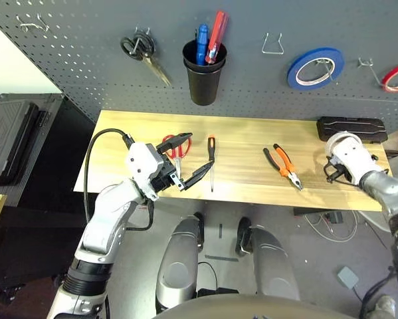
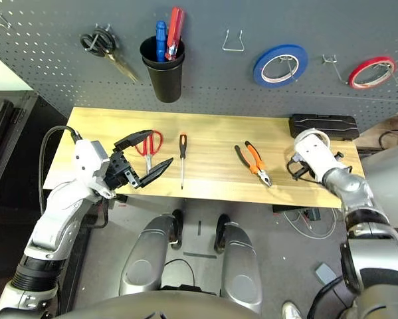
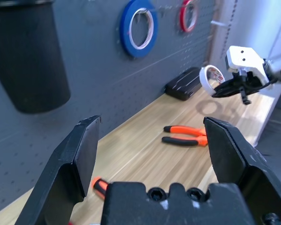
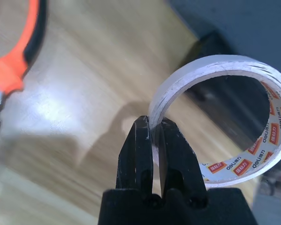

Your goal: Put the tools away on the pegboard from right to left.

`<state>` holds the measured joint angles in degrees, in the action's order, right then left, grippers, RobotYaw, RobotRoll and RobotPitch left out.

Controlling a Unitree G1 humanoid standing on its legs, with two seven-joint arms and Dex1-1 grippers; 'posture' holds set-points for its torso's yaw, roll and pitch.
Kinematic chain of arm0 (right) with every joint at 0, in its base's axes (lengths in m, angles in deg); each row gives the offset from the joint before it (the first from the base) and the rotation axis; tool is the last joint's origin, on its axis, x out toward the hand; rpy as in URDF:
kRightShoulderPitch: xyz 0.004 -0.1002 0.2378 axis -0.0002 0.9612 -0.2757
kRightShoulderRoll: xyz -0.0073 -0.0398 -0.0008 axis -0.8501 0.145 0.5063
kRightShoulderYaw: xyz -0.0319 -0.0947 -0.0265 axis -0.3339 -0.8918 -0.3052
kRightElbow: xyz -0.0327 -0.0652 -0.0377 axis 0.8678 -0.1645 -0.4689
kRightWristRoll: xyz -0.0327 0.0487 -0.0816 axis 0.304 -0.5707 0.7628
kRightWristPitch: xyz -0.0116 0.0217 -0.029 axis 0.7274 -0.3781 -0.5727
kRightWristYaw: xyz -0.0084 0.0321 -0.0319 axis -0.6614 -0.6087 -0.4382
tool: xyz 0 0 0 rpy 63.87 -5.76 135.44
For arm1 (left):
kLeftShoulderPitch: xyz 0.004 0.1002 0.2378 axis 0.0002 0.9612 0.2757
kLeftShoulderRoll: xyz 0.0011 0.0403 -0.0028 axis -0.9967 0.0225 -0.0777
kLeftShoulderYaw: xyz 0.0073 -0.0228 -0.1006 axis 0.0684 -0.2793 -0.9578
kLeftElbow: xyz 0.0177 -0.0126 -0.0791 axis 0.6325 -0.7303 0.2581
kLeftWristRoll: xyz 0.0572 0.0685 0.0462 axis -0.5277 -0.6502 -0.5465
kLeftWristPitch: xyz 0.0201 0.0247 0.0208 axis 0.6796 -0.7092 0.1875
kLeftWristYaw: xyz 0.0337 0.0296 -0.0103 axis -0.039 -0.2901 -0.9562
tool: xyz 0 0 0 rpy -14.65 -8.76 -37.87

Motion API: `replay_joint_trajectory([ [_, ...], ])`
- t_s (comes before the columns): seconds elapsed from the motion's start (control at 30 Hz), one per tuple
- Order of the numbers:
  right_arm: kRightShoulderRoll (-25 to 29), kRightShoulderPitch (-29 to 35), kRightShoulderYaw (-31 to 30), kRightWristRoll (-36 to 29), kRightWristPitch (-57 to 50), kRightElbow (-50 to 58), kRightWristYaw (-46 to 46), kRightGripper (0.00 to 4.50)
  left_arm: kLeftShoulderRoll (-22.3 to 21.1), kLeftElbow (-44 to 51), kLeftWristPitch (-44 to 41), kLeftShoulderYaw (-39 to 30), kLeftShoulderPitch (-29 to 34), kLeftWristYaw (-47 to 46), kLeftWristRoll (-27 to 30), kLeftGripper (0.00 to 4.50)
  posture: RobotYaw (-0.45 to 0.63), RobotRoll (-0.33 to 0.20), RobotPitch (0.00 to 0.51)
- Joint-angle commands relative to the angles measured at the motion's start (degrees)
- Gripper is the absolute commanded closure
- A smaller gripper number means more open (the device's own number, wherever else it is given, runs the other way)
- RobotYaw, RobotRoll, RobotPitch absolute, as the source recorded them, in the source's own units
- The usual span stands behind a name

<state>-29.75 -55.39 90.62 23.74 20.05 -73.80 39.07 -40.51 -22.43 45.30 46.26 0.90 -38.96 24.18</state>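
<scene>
Robot grips a whitish tape ring above the right end of a wooden desk, below a tool pegboard

The robot's right hand (image 4: 150, 129) is closed on the wall of a thin whitish tape ring (image 4: 220, 119), holding it above the right part of a light wooden desk (image 1: 238, 183). The ring's inner face carries red and white printed labels. Near it, at the back right of the desk, lies a black case (image 1: 353, 129).

The left hand (image 1: 197, 159) is open and empty, its two black fingers spread wide above the left part of the desk. By it on the desk are red-handled scissors (image 2: 147, 147), and just to their right a slim screwdriver (image 2: 183, 151) with a black-and-orange handle, its shaft pointing toward the robot. Farther right, well apart from the screwdriver, lie orange-and-black-handled pliers (image 2: 254, 163), slanted, with their metal jaws toward the robot.

Behind the desk stands a dark grey pegboard (image 1: 252, 86) dotted with small holes. From left to right it carries an empty metal hook (image 1: 32, 25), black-handled scissors (image 1: 144, 53) on a hook, a black cup (image 1: 204, 83) with a blue tool (image 1: 202, 44) and a red tool (image 1: 216, 36) standing in it, another empty hook (image 1: 272, 45), a blue tape ring (image 1: 296, 73) and a red tape ring (image 2: 356, 76).
</scene>
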Motion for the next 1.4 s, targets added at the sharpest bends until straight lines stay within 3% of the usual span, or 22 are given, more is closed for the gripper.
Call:
replay_joint_trajectory([
  [0.03,-0.6,3.0,1.9,-0.8,4.2,1.1,6.0,4.47,-0.1,3.2,-1.2,-0.3,-0.2,1.0,3.2,0.0,0.26,0.0,0.188],
  [0.13,-1.2,5.1,3.2,-1.4,8.5,1.8,9.6,4.47,-0.3,4.5,-1.6,-0.3,-0.8,1.5,4.8,0.0,0.26,0.0,0.184],
  [0.3,-2.3,6.6,5.1,-4.6,19.0,2.1,7.4,4.47,-1.4,5.0,-2.6,0.8,-1.9,2.6,4.8,0.0,0.24,0.0,0.172],
  [0.7,1.0,-1.0,5.0,-4.7,27.7,0.5,5.6,4.47,-1.6,3.5,-3.3,1.7,-4.3,4.4,4.6,0.0,0.21,0.0,0.169],
  [0.97,1.1,-8.3,4.0,-4.1,25.3,-1.8,4.9,4.47,-1.6,3.2,-3.7,1.9,-5.1,4.6,4.5,0.0,0.21,0.0,0.169],
  [1.4,-1.8,-25.0,0.8,0.0,6.6,-9.8,4.4,4.47,-2.0,1.8,-4.2,2.1,-6.3,4.4,2.9,0.0,0.22,0.0,0.181],
])
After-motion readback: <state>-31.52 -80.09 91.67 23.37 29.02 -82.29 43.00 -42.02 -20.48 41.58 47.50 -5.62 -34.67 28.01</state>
